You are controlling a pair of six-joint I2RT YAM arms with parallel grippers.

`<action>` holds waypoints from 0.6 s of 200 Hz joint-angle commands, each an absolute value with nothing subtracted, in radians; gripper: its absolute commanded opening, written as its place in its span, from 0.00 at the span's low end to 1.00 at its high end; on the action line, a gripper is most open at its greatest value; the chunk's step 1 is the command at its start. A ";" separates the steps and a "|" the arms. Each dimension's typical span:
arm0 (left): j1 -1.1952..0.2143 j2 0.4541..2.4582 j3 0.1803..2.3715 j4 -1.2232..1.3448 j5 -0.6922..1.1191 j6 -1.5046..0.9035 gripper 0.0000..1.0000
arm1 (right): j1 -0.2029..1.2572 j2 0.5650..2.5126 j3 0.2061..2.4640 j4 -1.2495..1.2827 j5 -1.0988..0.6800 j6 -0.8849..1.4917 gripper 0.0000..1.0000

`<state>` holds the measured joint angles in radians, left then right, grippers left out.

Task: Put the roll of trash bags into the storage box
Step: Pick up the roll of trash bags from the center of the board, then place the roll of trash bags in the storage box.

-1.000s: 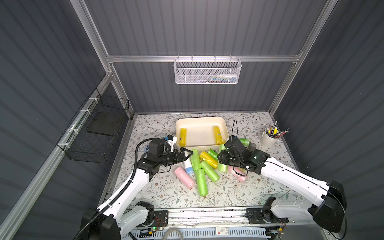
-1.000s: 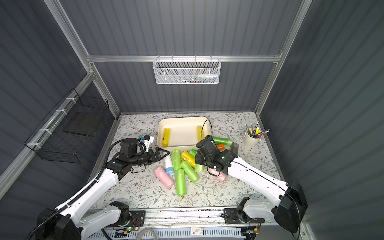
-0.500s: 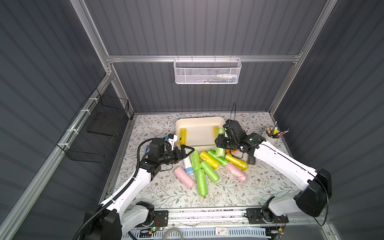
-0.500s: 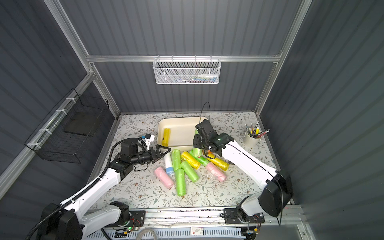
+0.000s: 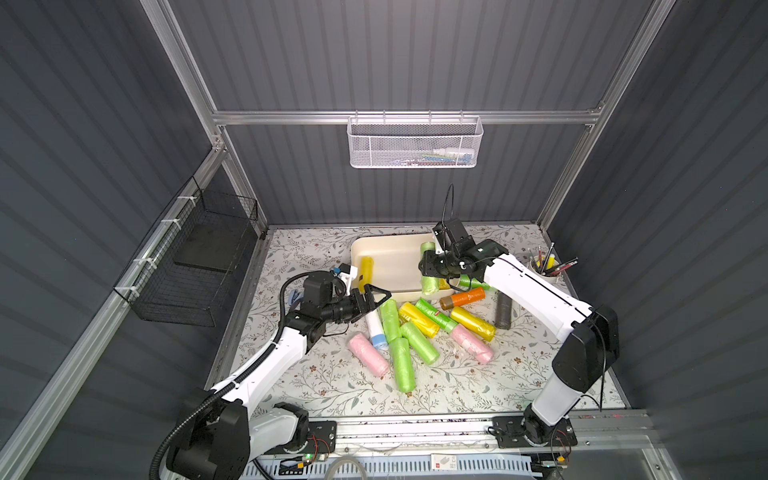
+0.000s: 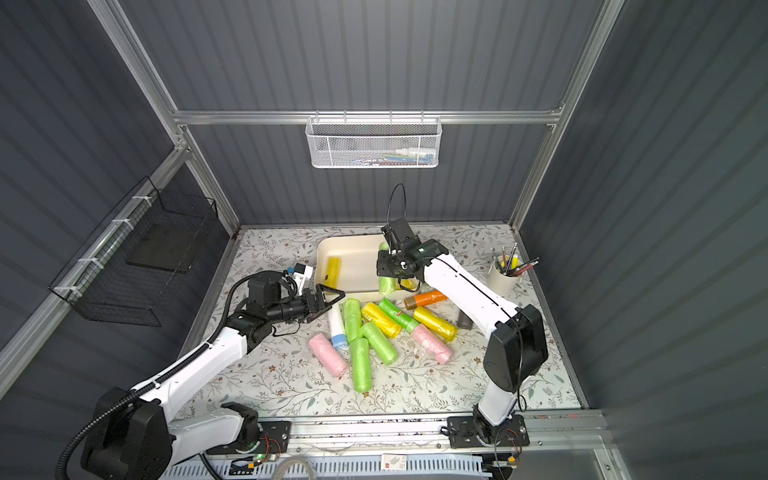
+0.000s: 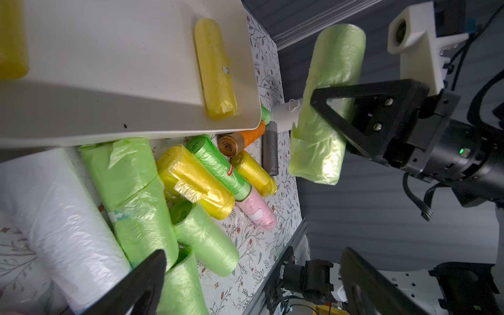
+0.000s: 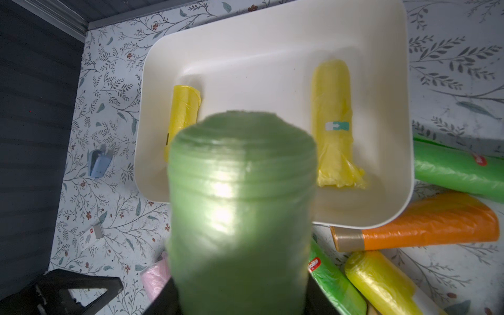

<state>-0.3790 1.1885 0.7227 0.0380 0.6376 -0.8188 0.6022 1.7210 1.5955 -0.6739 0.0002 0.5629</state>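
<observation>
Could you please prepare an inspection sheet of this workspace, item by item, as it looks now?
Surface: floral tabletop; no spill seen.
Job's things: storage box holds two yellow rolls; light green roll held over it, not yet released.
Clutter: pile of loose rolls in front of the box; pen cup; small blue clip.
Grippers: right gripper shut on the light green roll; left gripper open, empty, beside the pile.
Cables: black cable loop at the left wrist, hanging free.
Surroundings: white mesh basket on the rear rail; black wire basket on the side wall.
</observation>
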 commanded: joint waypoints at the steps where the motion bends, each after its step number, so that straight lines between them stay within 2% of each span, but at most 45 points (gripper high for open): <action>1: -0.385 1.203 0.790 -0.016 0.591 -0.775 1.00 | 0.592 1.728 1.662 -0.687 -0.029 0.522 0.45; 81: -0.384 1.174 0.846 -0.063 0.344 -0.603 1.00 | 0.565 1.814 1.756 -0.655 0.067 0.438 0.46; 120: -0.384 1.195 0.851 -0.054 0.366 -0.621 1.00 | 0.560 1.877 1.812 -0.656 0.114 0.415 0.46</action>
<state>-0.3790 1.1954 0.8276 -0.0448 0.3798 -0.6506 0.5648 1.8519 1.7618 -0.6758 0.0608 0.4500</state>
